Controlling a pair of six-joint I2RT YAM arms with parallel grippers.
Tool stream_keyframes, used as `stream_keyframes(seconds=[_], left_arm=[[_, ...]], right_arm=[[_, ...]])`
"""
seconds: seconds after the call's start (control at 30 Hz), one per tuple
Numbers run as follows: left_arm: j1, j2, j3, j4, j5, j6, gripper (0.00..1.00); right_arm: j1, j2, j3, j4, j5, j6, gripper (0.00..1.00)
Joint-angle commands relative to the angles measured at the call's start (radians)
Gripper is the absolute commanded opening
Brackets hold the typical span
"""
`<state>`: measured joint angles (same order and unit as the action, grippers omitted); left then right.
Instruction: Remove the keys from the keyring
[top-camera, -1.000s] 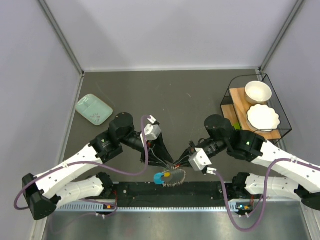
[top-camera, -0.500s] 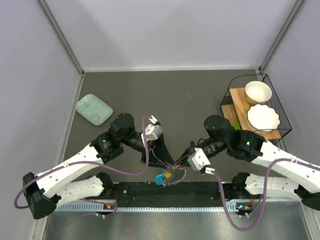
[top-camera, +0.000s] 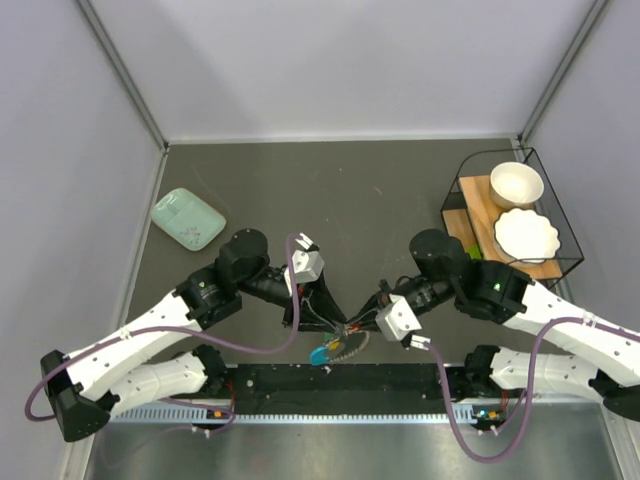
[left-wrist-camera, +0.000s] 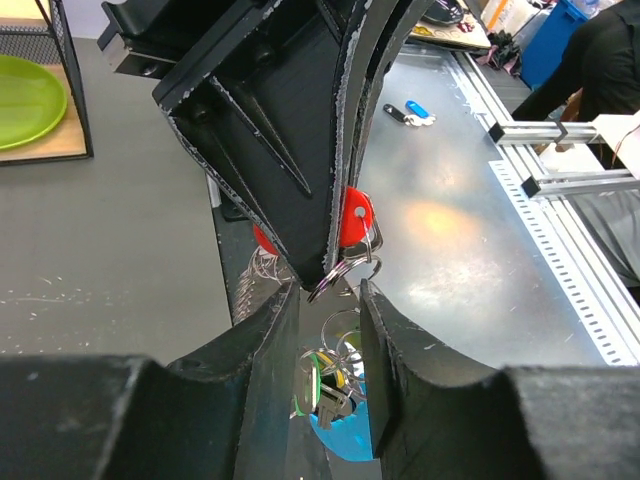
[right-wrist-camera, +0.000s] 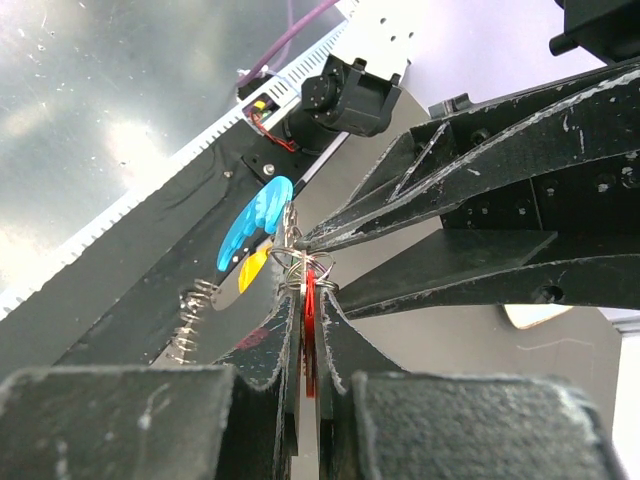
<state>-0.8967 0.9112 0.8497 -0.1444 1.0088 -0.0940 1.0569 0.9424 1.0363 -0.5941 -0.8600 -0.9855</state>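
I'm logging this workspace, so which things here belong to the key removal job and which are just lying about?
In the job: keys, keyring, left gripper, right gripper.
Lying about: mint-green box, wire rack, white bowl, white plate.

Top view: even, diffuse overhead light, sharp throughout, soft shadows on the desk (top-camera: 380, 190). 2 wrist views: own fingers (left-wrist-camera: 265, 390) close, dark, blurred. Strong glare patches on the metal sheet (left-wrist-camera: 450, 215); edges slightly distorted.
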Motion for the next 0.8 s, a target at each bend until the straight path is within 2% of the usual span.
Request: stream_keyframes(seconds=[0.0, 0.2, 0.3, 0.43, 0.77], left_arm=[[-0.004, -0.018, 0.042, -0.03, -0.003, 0.028, 0.35], [-0.004, -0.023, 0.037, -0.043, 0.025, 0.011, 0.32], [-0.004, -0.047, 0.051, -0.101, -0.054, 0.062, 0.37], [-0.002, -0.081, 0.064, -0.147, -0.084, 0.086, 0.37], [-0.004, -0.054, 0.063, -0.084, 0.037, -0.01, 0.34]], right_arm=[[-0.009, -0.025, 0.051, 0.068, -0.031, -0.022, 0.0], [-0.009, -0.024, 0.047, 0.07, -0.025, -0.024, 0.0], [-0.008, -0.027, 0.047, 0.07, -0.025, -0.022, 0.0], [-0.008, -0.03, 0.045, 0.07, -0.024, -0.021, 0.0], [-0.008, -0.025, 0.045, 0.071, -0.024, -0.021, 0.0]])
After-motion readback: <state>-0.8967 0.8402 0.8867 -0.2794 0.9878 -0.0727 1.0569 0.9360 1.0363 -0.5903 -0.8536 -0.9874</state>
